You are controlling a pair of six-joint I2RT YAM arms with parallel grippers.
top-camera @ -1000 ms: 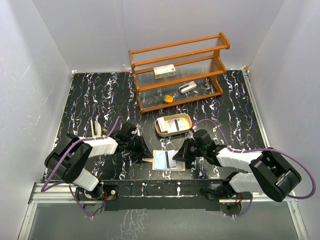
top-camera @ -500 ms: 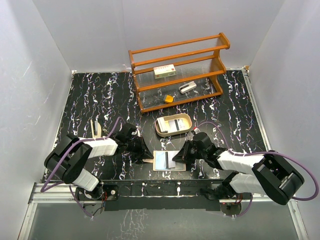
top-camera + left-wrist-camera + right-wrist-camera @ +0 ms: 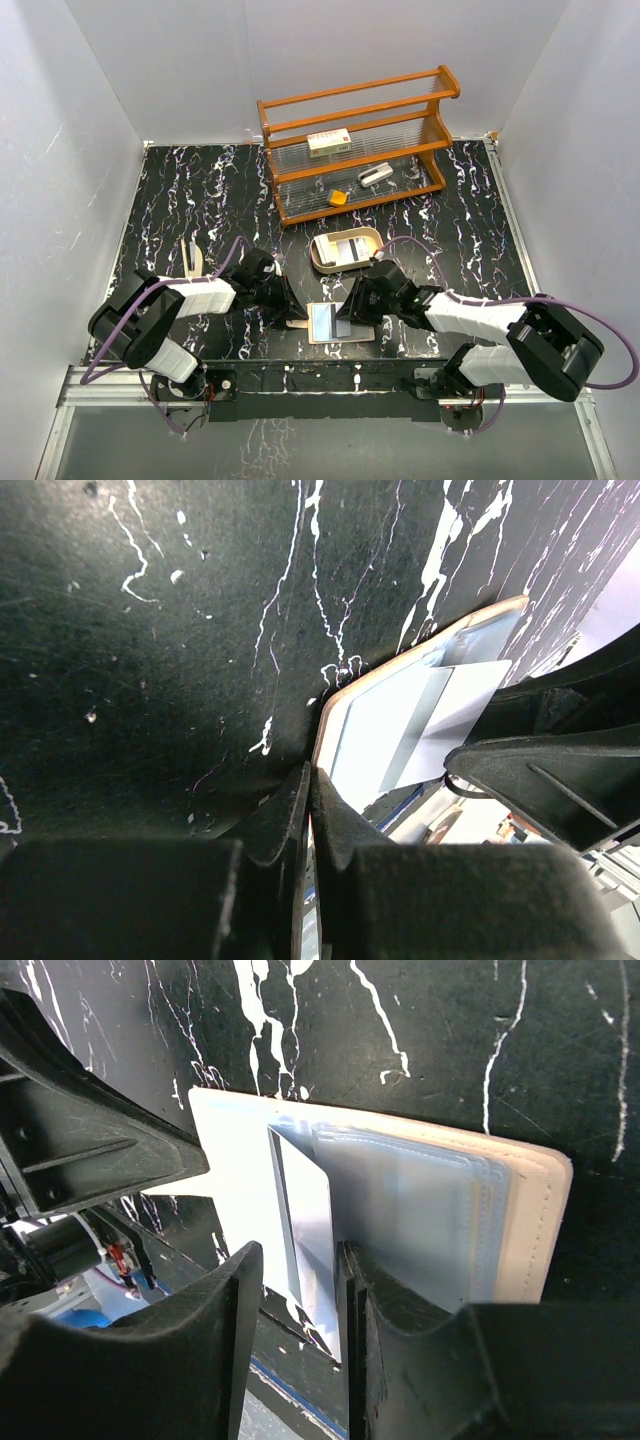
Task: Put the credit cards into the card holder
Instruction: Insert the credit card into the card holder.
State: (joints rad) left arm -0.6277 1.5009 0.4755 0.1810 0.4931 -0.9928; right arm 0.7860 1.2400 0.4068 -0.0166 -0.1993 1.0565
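While our left gripper [image 3: 308, 780] pinches the 9 o'clock edge of the card holder [image 3: 322, 322], at 6 o'clock on the table [image 3: 200, 200], our right gripper [image 3: 298, 1265] has its fingers [image 3: 215, 1330] parted, a silvery credit card [image 3: 300, 1200] tilted between them.

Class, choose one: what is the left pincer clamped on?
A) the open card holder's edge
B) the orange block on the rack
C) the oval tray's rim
A: in the left wrist view, the left pincer is closed on the tan edge of the card holder.
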